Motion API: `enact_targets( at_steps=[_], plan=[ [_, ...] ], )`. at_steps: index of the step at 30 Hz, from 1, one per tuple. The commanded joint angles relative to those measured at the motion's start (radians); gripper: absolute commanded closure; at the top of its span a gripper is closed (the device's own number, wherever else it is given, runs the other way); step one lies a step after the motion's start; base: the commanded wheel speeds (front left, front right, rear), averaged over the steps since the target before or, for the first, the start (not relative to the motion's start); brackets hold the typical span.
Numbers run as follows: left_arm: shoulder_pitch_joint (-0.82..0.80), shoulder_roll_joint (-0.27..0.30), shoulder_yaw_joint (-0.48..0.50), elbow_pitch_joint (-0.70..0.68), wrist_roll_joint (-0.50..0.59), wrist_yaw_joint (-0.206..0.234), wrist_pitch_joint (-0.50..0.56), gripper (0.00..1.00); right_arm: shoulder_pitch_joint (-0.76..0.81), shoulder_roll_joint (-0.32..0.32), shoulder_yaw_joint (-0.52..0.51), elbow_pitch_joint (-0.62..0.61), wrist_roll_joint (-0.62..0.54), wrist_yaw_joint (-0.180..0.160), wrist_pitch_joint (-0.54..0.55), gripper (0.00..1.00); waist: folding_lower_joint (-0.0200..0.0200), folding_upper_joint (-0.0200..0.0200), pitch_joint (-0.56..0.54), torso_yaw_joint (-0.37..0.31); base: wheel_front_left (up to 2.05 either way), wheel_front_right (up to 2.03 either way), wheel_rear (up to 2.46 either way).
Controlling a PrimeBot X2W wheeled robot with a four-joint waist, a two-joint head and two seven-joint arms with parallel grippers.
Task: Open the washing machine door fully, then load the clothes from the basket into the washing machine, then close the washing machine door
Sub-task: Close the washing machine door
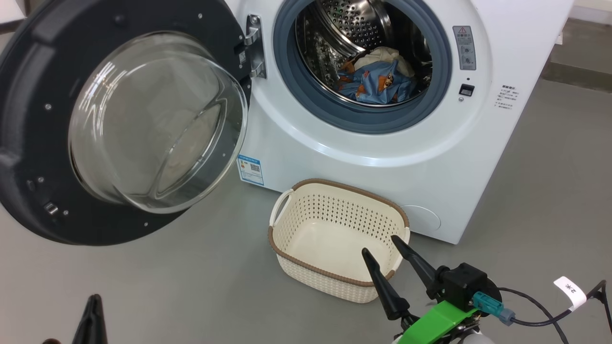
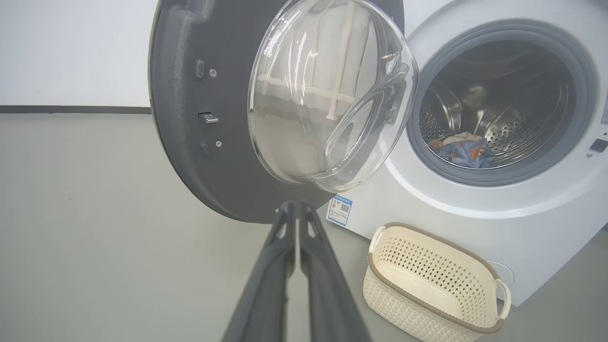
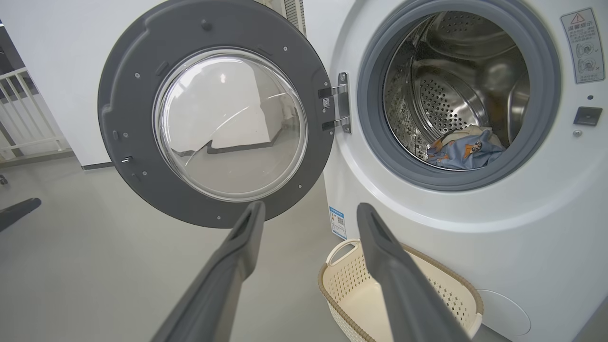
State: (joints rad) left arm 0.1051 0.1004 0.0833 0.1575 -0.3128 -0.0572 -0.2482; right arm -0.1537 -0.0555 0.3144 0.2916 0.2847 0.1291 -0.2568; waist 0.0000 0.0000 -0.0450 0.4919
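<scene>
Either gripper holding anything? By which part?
Nothing is held: the left gripper is shut on nothing, and the right gripper is open and empty.

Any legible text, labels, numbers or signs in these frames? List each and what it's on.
"2" plus a star-like mark: small white paper tag at the head view's lower right.
Blue-and-white sticker with a QR code, low on the big white front-loading washing machine: print too small to read.
Grey warning sticker with a red triangle, beside the drum opening: text too small to read.
Grey printed lines on the machine's front: blurred.
</scene>
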Motion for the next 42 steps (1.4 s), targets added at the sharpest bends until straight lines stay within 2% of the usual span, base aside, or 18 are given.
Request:
enact_targets(
  at_steps=[1, 10, 19, 23, 24, 31, 37, 42],
  plan=[
    [-0.027, 0.009, 0.045, -0.034, -0.005, 0.004, -0.014, 1.0, -0.026, 0.005, 0.018, -0.025, 0.003, 0.002, -0.005, 0.0, 0.0, 0.0, 0.001, 0.001, 0.0, 0.0, 0.0],
    [-0.062, 0.053, 0.165, -0.107, -0.058, 0.005, -0.014, 1.0, 0.016, 0.002, -0.013, -0.034, -0.035, 0.002, -0.005, 0.0, 0.0, 0.0, 0.026, 0.006, 0.0, 0.0, 0.0],
    [-0.22, 0.178, 0.293, -0.064, -0.209, -0.026, 0.03, 1.0, 0.029, -0.048, -0.044, -0.059, -0.087, 0.002, -0.005, 0.0, 0.0, 0.0, 0.125, 0.002, 0.0, 0.0, 0.0],
    [-0.335, 0.247, 0.345, 0.047, -0.307, -0.044, 0.059, 1.0, 0.028, -0.062, -0.053, -0.074, -0.101, 0.002, -0.004, 0.0, 0.0, 0.0, 0.165, -0.007, 0.0, 0.0, 0.0],
    [-0.394, 0.28, 0.375, 0.111, -0.358, -0.05, 0.065, 1.0, 0.023, -0.07, -0.051, -0.082, -0.108, 0.002, 0.003, 0.0, 0.0, 0.0, 0.188, -0.018, 0.0, 0.0, 0.0],
    [-0.623, 0.389, 0.487, 0.406, -0.595, -0.064, 0.174, 1.0, -0.004, -0.101, -0.048, -0.116, -0.118, 0.002, 0.03, 0.0, 0.0, 0.0, 0.251, -0.059, 0.0, 0.0, 0.0],
    [-0.801, 0.473, 0.622, 0.665, -0.806, -0.032, 0.326, 1.0, -0.02, -0.112, -0.045, -0.134, -0.123, 0.002, 0.042, 0.0, 0.0, 0.0, 0.287, -0.103, 0.0, 0.0, 0.0],
    [-0.874, 0.54, 0.674, 0.809, -0.886, -0.016, 0.413, 1.0, -0.027, -0.113, -0.041, -0.141, -0.127, 0.002, 0.044, 0.0, 0.0, 0.0, 0.31, -0.138, 0.0, 0.0, 0.0]
  ],
)
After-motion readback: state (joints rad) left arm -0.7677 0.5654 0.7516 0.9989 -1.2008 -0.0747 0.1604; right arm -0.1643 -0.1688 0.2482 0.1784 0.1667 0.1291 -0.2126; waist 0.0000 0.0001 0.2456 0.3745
